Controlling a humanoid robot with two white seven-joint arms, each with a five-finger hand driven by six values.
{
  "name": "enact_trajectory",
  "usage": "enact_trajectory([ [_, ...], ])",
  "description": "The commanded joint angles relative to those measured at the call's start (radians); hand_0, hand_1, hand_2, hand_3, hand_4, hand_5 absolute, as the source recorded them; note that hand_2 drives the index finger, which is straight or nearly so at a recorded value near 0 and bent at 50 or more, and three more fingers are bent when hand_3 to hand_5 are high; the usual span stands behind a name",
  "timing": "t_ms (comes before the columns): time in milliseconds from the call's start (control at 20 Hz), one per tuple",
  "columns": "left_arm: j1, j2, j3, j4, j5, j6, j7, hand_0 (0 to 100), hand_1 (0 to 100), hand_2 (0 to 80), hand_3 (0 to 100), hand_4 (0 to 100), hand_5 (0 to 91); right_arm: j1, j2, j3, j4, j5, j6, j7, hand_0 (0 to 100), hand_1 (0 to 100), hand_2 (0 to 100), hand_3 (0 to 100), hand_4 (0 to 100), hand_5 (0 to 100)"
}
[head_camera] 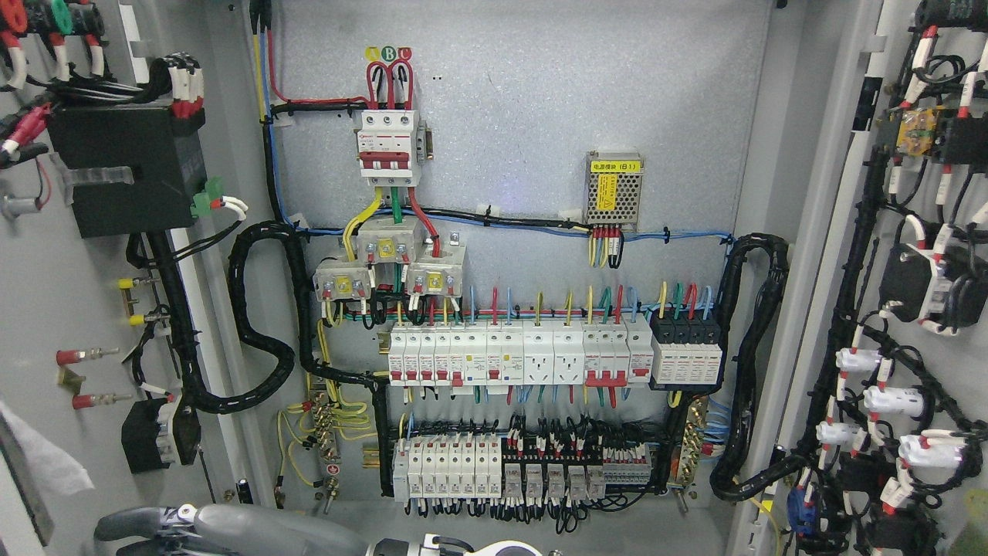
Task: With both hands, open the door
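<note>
Across the whole view, the grey steel cabinet stands wide open: my left door leaf (pixel 46 293) is swung out to the left, my right door leaf (pixel 911 255) out to the right, both showing their wired inner faces. Between them sits the grey back panel (pixel 540 123) with its rows of white breakers (pixel 517 351), fully exposed, so I judge the opening essentially done. Down at the bottom edge, only one of my grey hands (pixel 231 529) and a white joint (pixel 505 550) peek in; whether either robot hand is open or holding anything, I cannot tell.
</note>
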State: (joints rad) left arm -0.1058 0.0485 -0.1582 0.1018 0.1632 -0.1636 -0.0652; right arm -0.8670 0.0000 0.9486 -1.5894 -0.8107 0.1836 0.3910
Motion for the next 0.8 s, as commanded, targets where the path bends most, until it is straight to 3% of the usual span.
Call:
enact_trajectory([
  [0, 0.005, -0.001, 0.0, -0.001, -0.001, -0.001, 0.001, 30, 0, 2.8, 3, 4, 0.0, -0.032, 0.0, 0.082, 0.025, -0.018, 0.0, -0.004, 22, 0, 0, 0, 0, 0],
  [751, 0.031, 0.002, 0.002, -0.002, 0.002, -0.007, 0.002, 30, 0, 2.7, 3, 4, 0.0, -0.055, 0.0, 0.113, 0.032, -0.038, -0.001, -0.003, 22, 0, 0, 0, 0, 0],
])
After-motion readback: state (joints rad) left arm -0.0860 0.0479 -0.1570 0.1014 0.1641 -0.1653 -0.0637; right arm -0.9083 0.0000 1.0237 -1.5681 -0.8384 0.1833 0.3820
